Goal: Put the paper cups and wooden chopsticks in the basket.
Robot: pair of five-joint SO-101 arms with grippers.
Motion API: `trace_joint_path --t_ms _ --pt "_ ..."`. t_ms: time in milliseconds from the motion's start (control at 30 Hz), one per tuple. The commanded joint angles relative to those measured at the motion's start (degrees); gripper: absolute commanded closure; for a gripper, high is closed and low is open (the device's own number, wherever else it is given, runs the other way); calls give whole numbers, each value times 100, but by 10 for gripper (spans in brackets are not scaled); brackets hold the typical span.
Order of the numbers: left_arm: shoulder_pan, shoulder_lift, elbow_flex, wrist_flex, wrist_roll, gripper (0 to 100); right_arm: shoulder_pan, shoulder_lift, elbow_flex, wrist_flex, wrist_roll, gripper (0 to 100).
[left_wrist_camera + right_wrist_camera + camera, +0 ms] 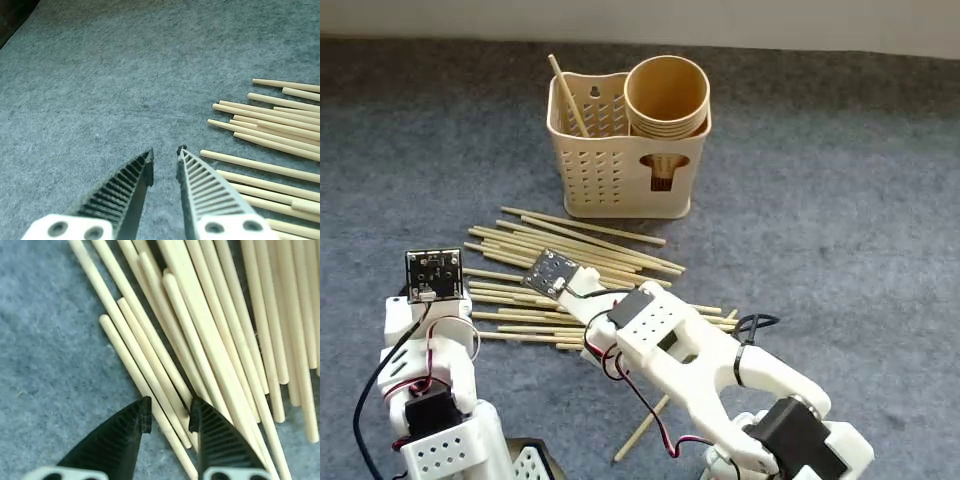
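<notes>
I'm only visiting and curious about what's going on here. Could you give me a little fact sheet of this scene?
Basket: cream, two compartments, standing on grey cloth
Paper cups: stacked in one compartment
Chopstick in basket: one, leaning in the other compartment
Loose chopsticks: pile on the cloth in front of the basket
Left gripper: open, over bare cloth beside the pile
Right gripper: open, over the pile

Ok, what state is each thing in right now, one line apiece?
Basket: upright, partly filled.
Paper cups: nested in one stack, upright inside the basket.
Chopstick in the basket: standing tilted beside the cups.
Loose chopsticks: lying flat in a pile on the carpet, outside the basket.
Left gripper: open, empty, over bare carpet beside the pile.
Right gripper: open, low over the pile, straddling a few chopsticks.
</notes>
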Motion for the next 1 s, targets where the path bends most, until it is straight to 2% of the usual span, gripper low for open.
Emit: trace_joint_path --t_ms 0,167,567,733,967 --pt "-31 -13 57 -141 35 898 31 92 -92 -224 88 864" --pt "-31 -13 57 -141 35 898 180 92 -92 -312 88 922" --pt "-31 -13 57 -141 35 898 145 66 -40 -215 97 926" --pt "-31 -13 57 -141 35 898 163 31 -84 233 97 989" --pt "-31 -13 57 -141 35 898 180 -101 -84 233 88 992"
